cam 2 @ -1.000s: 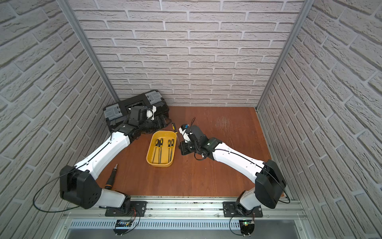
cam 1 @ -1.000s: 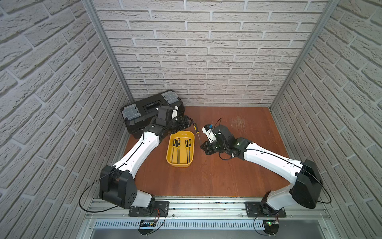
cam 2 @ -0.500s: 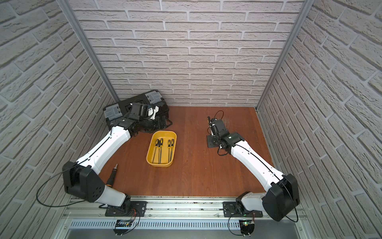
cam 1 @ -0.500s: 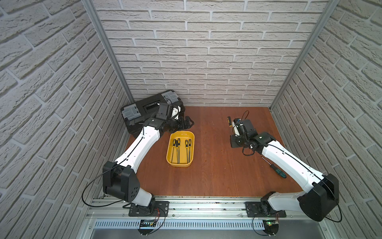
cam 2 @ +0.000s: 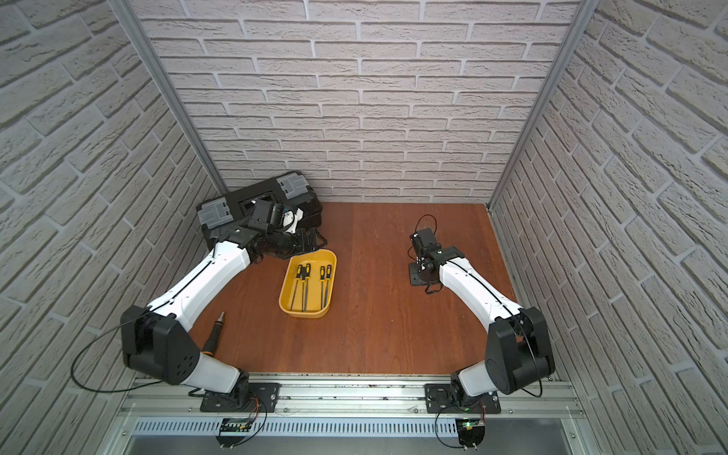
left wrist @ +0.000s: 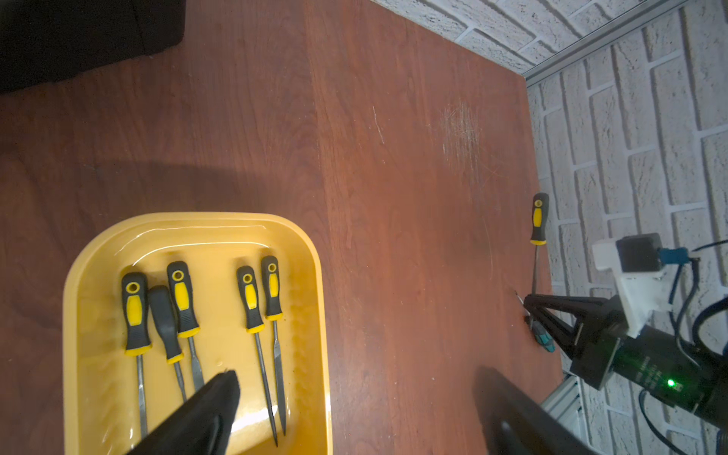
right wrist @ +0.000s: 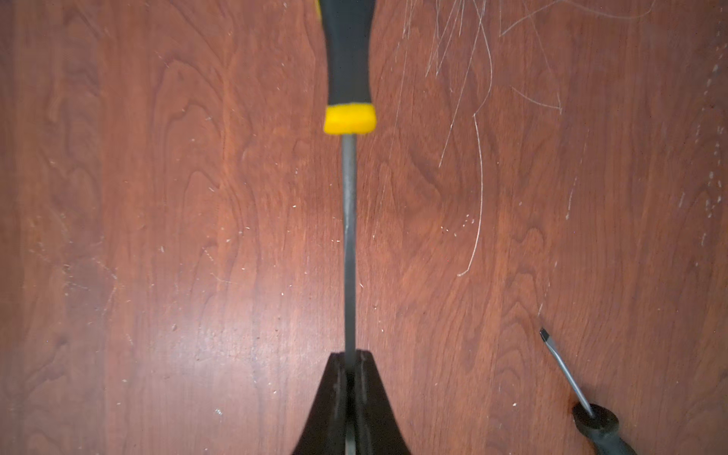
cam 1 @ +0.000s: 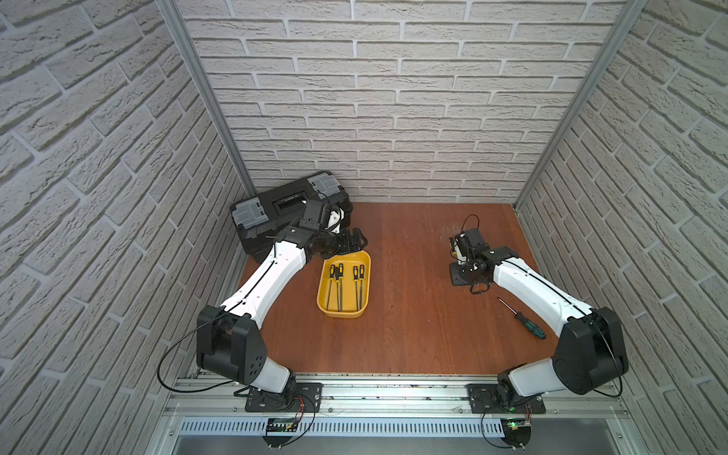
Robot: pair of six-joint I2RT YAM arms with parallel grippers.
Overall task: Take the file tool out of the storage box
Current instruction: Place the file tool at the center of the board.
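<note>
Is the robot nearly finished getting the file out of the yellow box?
Nearly. Done: one file is out of the box, well away from it. In hand: the right gripper is shut on its metal shaft. Left: set it down and let go. The left gripper hangs open by the box, empty. Five other files lie in the box.

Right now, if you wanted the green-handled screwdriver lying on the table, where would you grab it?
Probably its thick handle, from straight above, jaws across it. The green-handled screwdriver lies flat on the wooden table with nothing touching it, and the handle is much fatter than the thin shaft, so easier to pinch.
</note>
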